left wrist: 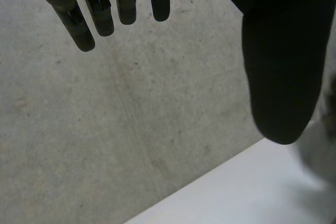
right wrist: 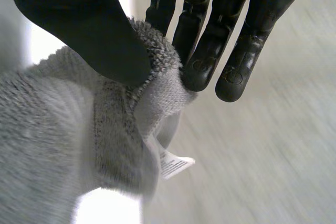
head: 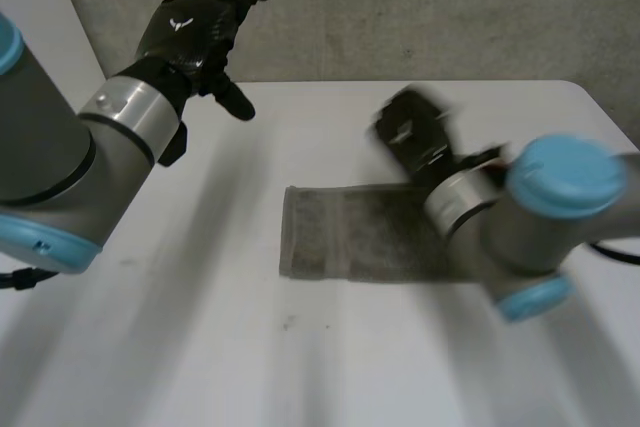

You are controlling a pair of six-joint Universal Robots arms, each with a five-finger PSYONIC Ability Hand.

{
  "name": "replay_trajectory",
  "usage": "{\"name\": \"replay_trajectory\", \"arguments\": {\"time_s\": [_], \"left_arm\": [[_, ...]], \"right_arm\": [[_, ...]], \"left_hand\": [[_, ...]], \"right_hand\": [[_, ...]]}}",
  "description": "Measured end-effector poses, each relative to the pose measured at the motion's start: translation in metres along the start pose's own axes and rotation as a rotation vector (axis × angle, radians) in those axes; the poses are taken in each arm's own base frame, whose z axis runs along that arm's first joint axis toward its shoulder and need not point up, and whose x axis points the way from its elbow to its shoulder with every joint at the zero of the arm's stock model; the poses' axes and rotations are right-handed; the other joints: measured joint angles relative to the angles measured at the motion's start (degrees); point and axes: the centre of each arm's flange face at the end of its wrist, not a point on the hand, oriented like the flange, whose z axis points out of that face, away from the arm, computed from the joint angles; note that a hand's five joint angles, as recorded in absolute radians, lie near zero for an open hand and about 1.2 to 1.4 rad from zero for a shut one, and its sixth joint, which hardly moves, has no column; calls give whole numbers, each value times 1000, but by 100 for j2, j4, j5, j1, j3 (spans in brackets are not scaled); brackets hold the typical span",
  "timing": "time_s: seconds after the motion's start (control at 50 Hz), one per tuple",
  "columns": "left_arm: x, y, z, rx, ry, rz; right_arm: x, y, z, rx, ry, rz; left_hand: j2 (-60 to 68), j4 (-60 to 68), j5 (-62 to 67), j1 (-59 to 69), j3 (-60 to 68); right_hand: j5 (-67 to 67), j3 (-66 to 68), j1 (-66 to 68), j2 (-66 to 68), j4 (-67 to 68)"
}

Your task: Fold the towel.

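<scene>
- Towel (head: 345, 237) lies nearest us, a grey strip spread flat on the white table (head: 200, 347), its right end running under the right arm (head: 540, 217).
- We judge it light, soft and limp. The thick terry pile has nothing stiff in it, so it will sag and drape from whatever point carries it. The rough loops should not slip between fingers.
- We would take it by the corners or along the hem, where the weave is flatter and denser. A grasp in the middle would only bunch it.
- At the far right corner the right hand (head: 410, 132) has such a hold. In the right wrist view the thumb presses the hemmed corner against the fingers (right wrist: 202, 61), and a small white label (right wrist: 173, 163) hangs below the pinch.
- Further off, the left hand (head: 195, 32) hangs high above the table's far left, well apart from the cloth, fingers loosely spread and carrying nothing.
- We take the tabletop to be smooth and matte, so the cloth should slide easily across it. Behind it stands a grey concrete wall (head: 400, 7).
</scene>
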Motion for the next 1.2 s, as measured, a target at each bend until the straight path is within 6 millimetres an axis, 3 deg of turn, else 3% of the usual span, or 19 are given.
{"name": "replay_trajectory", "arguments": {"time_s": [0.1,0.18,0.22,0.24,0.26,0.28,0.32,0.36,0.48,0.6,0.68,0.7,0.86,0.88,0.92,0.94,1.0,1.14,1.2], "left_arm": [[1,-5,9,21,1,2],[1,-1,13,18,2,2],[2,3,15,11,3,2],[2,8,17,2,4,2],[3,10,17,-2,4,2],[3,14,19,-9,4,2],[4,20,21,-21,2,2],[4,27,24,-33,-1,2],[13,52,33,-85,7,-2],[33,77,37,-149,52,-9],[47,93,35,-195,82,-12],[56,106,32,-231,103,-11],[85,151,15,-351,158,80],[88,160,11,-373,156,118],[89,165,8,-388,149,149],[89,169,6,-399,141,173],[87,177,-2,-433,106,231],[86,183,-23,-497,79,270],[87,181,-31,-510,81,270]], "right_arm": [[-68,-38,-14,160,-208,53],[-95,-45,-21,195,-297,109],[-100,-45,-23,196,-322,147],[-100,-45,-23,195,-334,180],[-99,-45,-24,190,-340,205],[-96,-45,-24,182,-345,245],[-86,-43,-24,161,-342,307],[-74,-38,-23,131,-332,374],[-10,6,-29,-69,-244,701],[25,55,-49,-281,-167,967],[30,75,-59,-366,-142,1041],[31,85,-65,-408,-131,1069],[26,111,-81,-498,-121,1062],[23,115,-84,-508,-126,1039],[21,118,-85,-512,-131,1010],[19,120,-87,-513,-137,980],[16,122,-88,-503,-149,886],[23,122,-81,-486,-122,703],[24,112,-75,-478,-114,648]], "left_hand": [[0,0,0,0,0],[0,0,0,0,0],[0,0,0,0,0],[0,0,0,0,0],[0,0,0,0,0],[0,0,0,0,0],[0,0,0,0,0],[0,0,0,0,0],[15,14,0,0,14],[16,14,0,0,14],[16,14,0,0,15],[16,14,0,0,15],[16,14,0,0,15],[16,14,0,0,15],[17,14,0,0,15],[16,14,0,0,15],[12,4,0,0,10],[3,0,-6,0,2],[3,0,-6,0,1]], "right_hand": [[2,0,0,0,0],[-298,-453,-160,-367,-439],[-1550,-1831,-1177,-1730,-1827],[-2951,-3242,-2505,-3169,-3264],[-2951,-3242,-2505,-3169,-3264],[-4369,-4692,-3604,-4575,-4682],[-4369,-4692,-3604,-4575,-4682],[-5188,-5641,-4242,-5409,-5501],[-5258,-5650,-4243,-5409,-5504],[-5272,-5650,-4243,-5409,-5504],[-5272,-5650,-4243,-5409,-5504],[-5272,-5650,-4243,-5409,-5504],[-5135,-5450,-4180,-5286,-5384],[-3907,-4127,-2990,-3912,-4108],[-3244,-3430,-2376,-3285,-3405],[-1818,-1914,-1022,-1593,-1876],[-178,-172,-18,-32,-119],[-146,-90,-18,-19,-15],[-146,-90,-18,-19,-8]]}}
